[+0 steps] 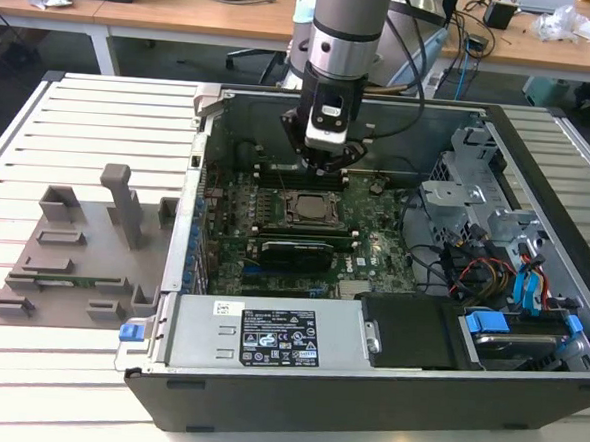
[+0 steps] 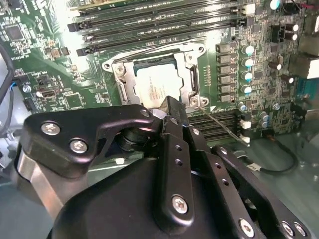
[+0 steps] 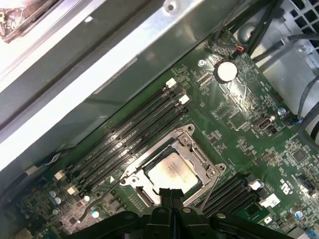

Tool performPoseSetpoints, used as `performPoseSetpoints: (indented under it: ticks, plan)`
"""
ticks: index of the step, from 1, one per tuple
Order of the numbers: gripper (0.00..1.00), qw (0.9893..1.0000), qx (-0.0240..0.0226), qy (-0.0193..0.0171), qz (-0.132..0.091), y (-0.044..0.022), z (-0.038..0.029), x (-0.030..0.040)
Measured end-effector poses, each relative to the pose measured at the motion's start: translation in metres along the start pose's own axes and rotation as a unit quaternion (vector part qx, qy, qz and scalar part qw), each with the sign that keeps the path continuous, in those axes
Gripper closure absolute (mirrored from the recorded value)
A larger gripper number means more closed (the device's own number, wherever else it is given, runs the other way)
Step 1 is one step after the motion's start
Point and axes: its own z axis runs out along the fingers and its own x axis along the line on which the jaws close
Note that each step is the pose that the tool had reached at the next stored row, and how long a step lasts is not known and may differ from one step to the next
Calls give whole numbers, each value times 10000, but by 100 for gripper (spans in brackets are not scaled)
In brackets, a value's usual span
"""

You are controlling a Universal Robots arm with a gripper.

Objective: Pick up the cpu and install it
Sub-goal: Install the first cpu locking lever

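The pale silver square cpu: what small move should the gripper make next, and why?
Probably a short straight lift clear of the green motherboard. The pale silver square cpu already lies flat inside the metal socket frame, and the black gripper hangs close over it, fingers shut on nothing.

An exterior camera looks down from well above and takes in the whole open case [image 1: 365, 386], while two wrist cameras ride close over the board [image 2: 45, 55], peering past the gripper [image 2: 172, 107] at differing angles, all three sharing the socket [image 1: 311, 210] and neighbouring memory slots [image 3: 134, 134].
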Motion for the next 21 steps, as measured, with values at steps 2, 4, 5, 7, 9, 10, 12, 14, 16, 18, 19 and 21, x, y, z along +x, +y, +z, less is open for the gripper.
performPoseSetpoints:
  ticks: [2, 4, 5, 7, 9, 10, 12, 14, 16, 18, 19, 21]
  plan:
    - [89, 9999, 1, -7, -124, 0, 0, 0]
    - [89, 9996, 1, -18, -296, 0, 0, 0]
    - [89, 9993, 1, -23, -386, 0, 0, 0]
    - [89, 9987, 2, -31, -518, 0, 0, 0]
    - [89, 9977, 2, -40, -679, 0, 0, 0]
    - [89, 9971, 2, -45, -759, 0, 0, 0]
    - [89, 9961, 3, -52, -879, 0, 0, 0]
    - [89, 9951, 3, -59, -990, 0, 0, 0]
    - [89, 9929, 4, -71, -1189, 0, 0, 0]
    - [89, 9906, 4, -81, -1364, 0, 0, 0]
    - [89, 9898, 4, -84, -1419, 0, 0, 0]
    - [89, 9883, 5, -91, -1523, 0, 0, 0]
